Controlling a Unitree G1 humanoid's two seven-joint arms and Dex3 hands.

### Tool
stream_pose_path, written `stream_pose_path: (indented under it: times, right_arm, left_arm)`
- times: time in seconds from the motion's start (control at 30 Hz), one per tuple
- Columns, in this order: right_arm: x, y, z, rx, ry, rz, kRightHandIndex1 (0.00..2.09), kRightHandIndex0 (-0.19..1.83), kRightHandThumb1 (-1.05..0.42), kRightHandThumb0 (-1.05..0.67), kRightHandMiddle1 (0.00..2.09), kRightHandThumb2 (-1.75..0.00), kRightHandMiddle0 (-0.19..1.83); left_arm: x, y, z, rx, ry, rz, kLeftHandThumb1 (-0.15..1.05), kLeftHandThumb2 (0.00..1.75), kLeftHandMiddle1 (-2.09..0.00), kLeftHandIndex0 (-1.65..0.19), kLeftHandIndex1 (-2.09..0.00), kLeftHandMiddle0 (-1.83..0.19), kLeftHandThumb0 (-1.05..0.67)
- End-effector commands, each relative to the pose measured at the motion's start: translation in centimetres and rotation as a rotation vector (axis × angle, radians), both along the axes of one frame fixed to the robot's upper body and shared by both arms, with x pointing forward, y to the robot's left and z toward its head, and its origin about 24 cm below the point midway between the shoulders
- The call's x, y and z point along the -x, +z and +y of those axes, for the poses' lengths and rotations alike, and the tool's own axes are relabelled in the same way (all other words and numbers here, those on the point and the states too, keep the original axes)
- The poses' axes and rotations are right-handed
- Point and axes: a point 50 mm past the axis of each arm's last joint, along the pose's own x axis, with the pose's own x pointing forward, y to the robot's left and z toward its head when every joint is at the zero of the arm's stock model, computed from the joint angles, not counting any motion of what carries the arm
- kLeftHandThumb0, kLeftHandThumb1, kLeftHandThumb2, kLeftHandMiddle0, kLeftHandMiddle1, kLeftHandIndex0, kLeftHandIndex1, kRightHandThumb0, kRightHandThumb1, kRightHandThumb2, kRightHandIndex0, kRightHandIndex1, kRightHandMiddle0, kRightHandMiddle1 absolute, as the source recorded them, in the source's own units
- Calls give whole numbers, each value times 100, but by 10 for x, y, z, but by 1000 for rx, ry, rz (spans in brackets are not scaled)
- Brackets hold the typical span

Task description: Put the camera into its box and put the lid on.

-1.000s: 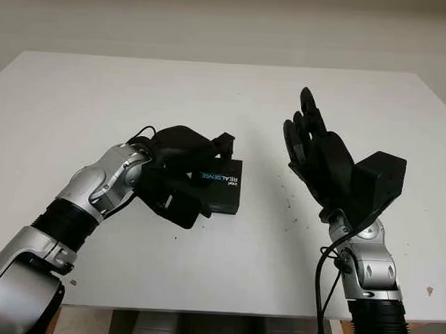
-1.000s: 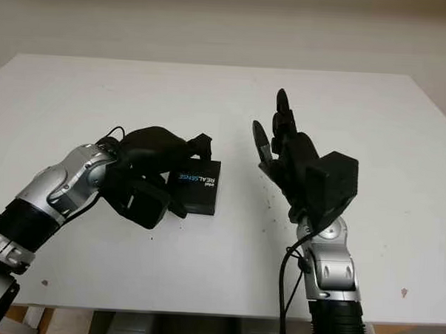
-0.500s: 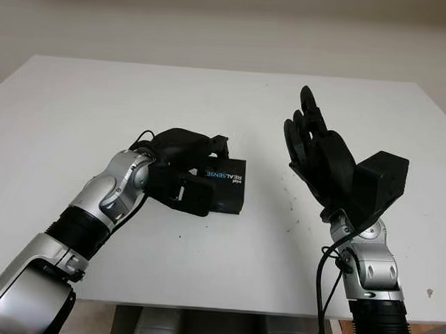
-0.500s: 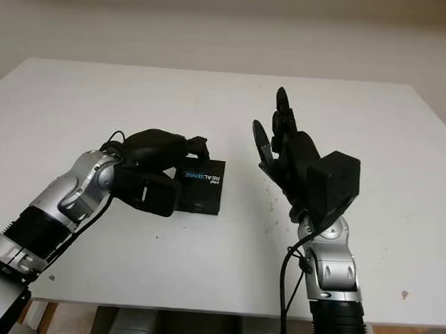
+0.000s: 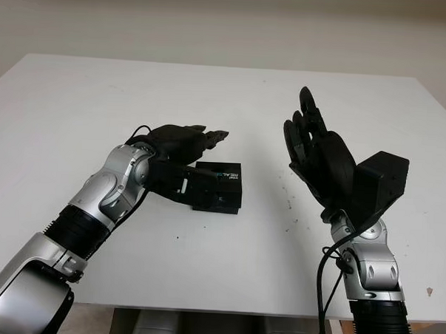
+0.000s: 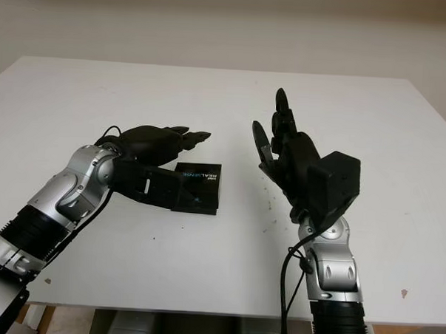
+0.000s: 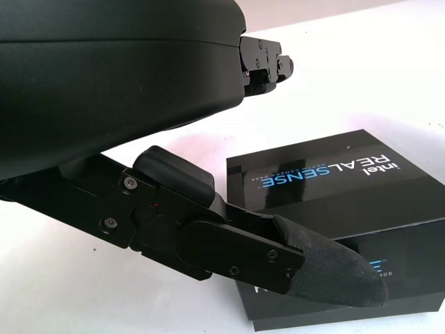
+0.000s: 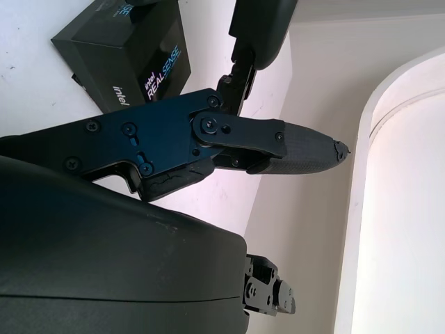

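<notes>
Released since the earlier frame, one black box [image 5: 217, 187] lies lid-on at frame centre-left on the white table [image 5: 211, 100]. Left hand [image 5: 181, 144] hovers open beside it; right hand [image 5: 316, 152], raised centre-right, holds nothing. Pale wall behind.

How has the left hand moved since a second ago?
Yes. The left hand has let go and opened, hovering beside the box on the table.

A white bench [image 5: 211, 92] stretches toward a pale wall [image 5: 229, 23], its surface marked by scattered small dark specks [image 5: 289, 205] near the front right.
</notes>
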Motion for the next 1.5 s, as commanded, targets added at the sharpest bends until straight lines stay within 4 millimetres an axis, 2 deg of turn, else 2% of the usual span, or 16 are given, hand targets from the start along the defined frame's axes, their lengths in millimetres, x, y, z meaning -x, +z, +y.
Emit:
stream_pose_path:
  times: [0.0,0.2,0.3,0.43,0.53,0.6,0.7,0.77,0.83,0.93,1.07,1.23,1.47]
  right_arm:
    - [1,3,-2,3,-1,-8,0,-19,-105,-78,0,-52,-19]
    - [2,2,-3,2,-2,-3,0,-19,-105,-75,0,-52,-19]
    - [2,2,-3,10,-8,-11,0,-19,-105,-76,0,-53,-19]
    - [2,2,-4,13,-12,-15,0,-19,-105,-77,0,-52,-19]
    - [1,2,-4,9,-7,-14,0,-19,-105,-78,0,-52,-19]
    - [1,2,-4,8,-6,-13,0,-19,-105,-78,0,-52,-19]
    - [1,2,-4,1,-7,-15,0,-19,-105,-76,0,-53,-19]
    - [1,2,-4,5,-8,-17,0,-19,-105,-75,0,-53,-19]
    - [1,3,-5,13,-12,-20,0,-19,-105,-75,0,-54,-19]
    - [1,3,-5,14,-19,-21,0,-19,-105,-75,0,-54,-19]
    - [-1,7,-5,4,-23,-37,0,-19,-105,-73,0,-56,-19]
    - [-6,18,-6,40,-22,-66,0,-19,-105,-75,0,-65,-19]
    - [-20,32,-3,59,-38,-140,0,-19,-105,-80,0,-73,-19]
  left_arm:
    - [-3,6,12,1,51,-9,105,34,-2,11,-6,16,-60]
    - [1,15,14,70,19,27,105,34,0,15,-4,19,-59]
    - [7,35,19,301,-24,143,105,33,0,19,-1,19,-62]
    - [14,66,27,475,-73,302,105,27,0,19,0,19,-67]
    - [17,85,37,523,-91,408,105,16,0,19,0,19,-63]
    - [18,90,42,525,-104,446,105,12,-1,18,-1,19,-62]
    - [18,94,54,518,-125,485,105,9,0,18,-2,19,-71]
    - [18,95,58,518,-125,478,105,10,0,19,-2,19,-73]
    - [17,91,64,658,-77,403,105,12,0,19,-2,19,-74]
    - [15,81,70,884,-6,200,105,31,0,19,-2,19,-72]
    - [15,67,73,1188,89,42,105,45,0,19,0,19,-70]
    - [21,55,77,1460,169,-109,105,51,0,19,0,19,-74]
    - [31,38,86,1599,242,-176,105,69,0,19,0,19,-79]
